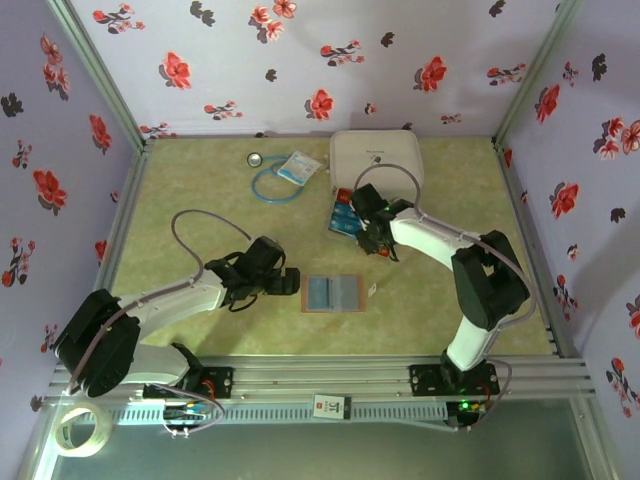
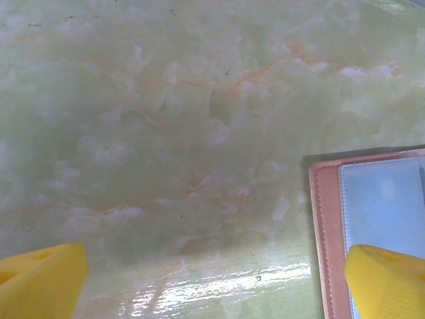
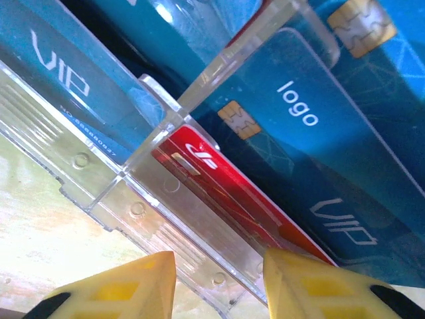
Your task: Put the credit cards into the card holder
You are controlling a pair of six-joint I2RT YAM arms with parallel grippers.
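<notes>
The left claw (image 2: 212,286) hangs low over the green marbled surface (image 2: 166,133), left of centre in the top view. Its yellow fingers stand wide apart with nothing between them. Just to its right lies the card holder (image 1: 335,293), opened flat, pinkish-brown rim up and clear sleeves showing. It looks soft and light, so it would likely slide or fold if pushed; pressing down on its rim should steady it.

Further right and higher in the frame, in front of the white zip case (image 1: 375,160), the credit cards (image 1: 343,215) stand on edge in a clear divided tray (image 3: 133,193). The right claw (image 3: 219,286) is over them. Its fingers are partly apart, astride the tray's near rim and the end of a red card (image 3: 226,193), and I see nothing pinched. The cards should be thin, stiff, light and glossy, so slippery under the pads. I judge the best hold is across the 2 flat faces at a card's exposed top edge, lifting straight out past the dividers.
</notes>
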